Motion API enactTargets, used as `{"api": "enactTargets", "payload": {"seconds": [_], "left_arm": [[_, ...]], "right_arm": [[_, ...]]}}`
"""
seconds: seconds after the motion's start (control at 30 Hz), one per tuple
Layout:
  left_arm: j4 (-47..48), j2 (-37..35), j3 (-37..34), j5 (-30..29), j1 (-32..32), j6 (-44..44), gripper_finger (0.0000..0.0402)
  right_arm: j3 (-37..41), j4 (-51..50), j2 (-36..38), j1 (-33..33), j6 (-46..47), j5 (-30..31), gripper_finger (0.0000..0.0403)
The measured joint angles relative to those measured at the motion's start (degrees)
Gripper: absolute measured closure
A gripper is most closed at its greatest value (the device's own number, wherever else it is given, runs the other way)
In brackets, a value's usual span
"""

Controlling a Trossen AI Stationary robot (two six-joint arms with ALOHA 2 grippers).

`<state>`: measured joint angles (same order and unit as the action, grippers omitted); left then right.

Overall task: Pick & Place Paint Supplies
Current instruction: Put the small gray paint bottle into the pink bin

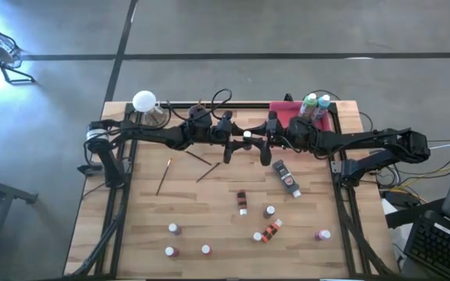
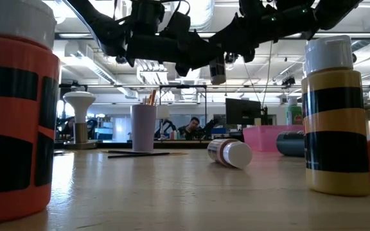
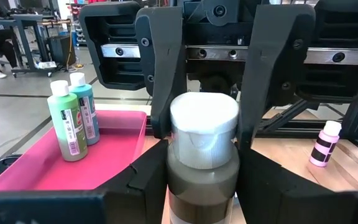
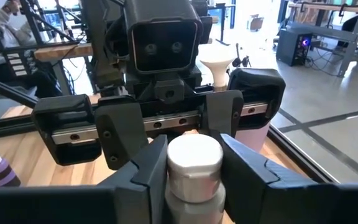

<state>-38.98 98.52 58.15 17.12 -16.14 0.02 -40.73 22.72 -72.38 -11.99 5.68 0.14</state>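
White cap and olive-brown body: that is the paint bottle (image 3: pixel 202 149) clamped high on its body in your left end effector (image 3: pixel 202 180). It hangs in the air over the middle of the tabletop (image 1: pixel 209 211), towards the far edge. Your right end effector (image 4: pixel 194 174) faces it from the other side, set around the cap end of the same bottle. I cannot tell whether it has a firm hold.

This looks like a handover. Do not let the left release until the right has plainly pinched the bottle. The cap is smooth and rounded, so take hold at the cap's base or the shoulder rather than its top. Then draw the two arms apart in a straight line, without twisting.

The pink tray (image 3: pixel 104 168) lies at the far right corner. A green bottle (image 3: pixel 66 121) and a blue bottle (image 3: pixel 86 112) stand upright in it, touching each other. Set the new one down beside them.
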Motion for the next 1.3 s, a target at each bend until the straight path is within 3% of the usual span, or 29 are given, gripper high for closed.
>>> {"api": "enactTargets", "payload": {"seconds": [0.23,0.37,0.5,0.7,0.93,1.1,1.3], "left_arm": [[-0.1,0.0,0.1,0.0,0.0,0.0,0.0242],[-0.4,0.0,0.1,0.0,0.0,-0.1,0.0242],[-0.4,0.0,0.1,0.0,0.0,-0.1,0.0242],[-0.3,0.0,0.1,0.0,0.0,-0.3,0.0242],[-0.3,0.0,0.1,0.0,0.0,-0.3,0.0242],[-0.1,0.0,0.1,0.0,0.0,-0.3,0.0242],[0.0,0.0,0.1,0.0,0.0,-0.3,0.0240]], "right_arm": [[0.0,-0.2,-0.1,0.0,0.2,-0.1,0.0226],[0.0,-0.2,-0.1,0.0,0.3,-0.1,0.0214],[0.0,-0.2,-0.1,0.0,0.3,-0.1,0.0231],[0.0,-0.2,-0.1,0.0,0.1,0.1,0.0289],[0.0,-0.2,-0.1,0.0,0.1,0.1,0.0290],[0.0,-0.2,-0.1,0.0,0.4,0.0,0.0268],[0.0,-0.2,-0.1,0.0,0.3,0.1,0.0290]]}}
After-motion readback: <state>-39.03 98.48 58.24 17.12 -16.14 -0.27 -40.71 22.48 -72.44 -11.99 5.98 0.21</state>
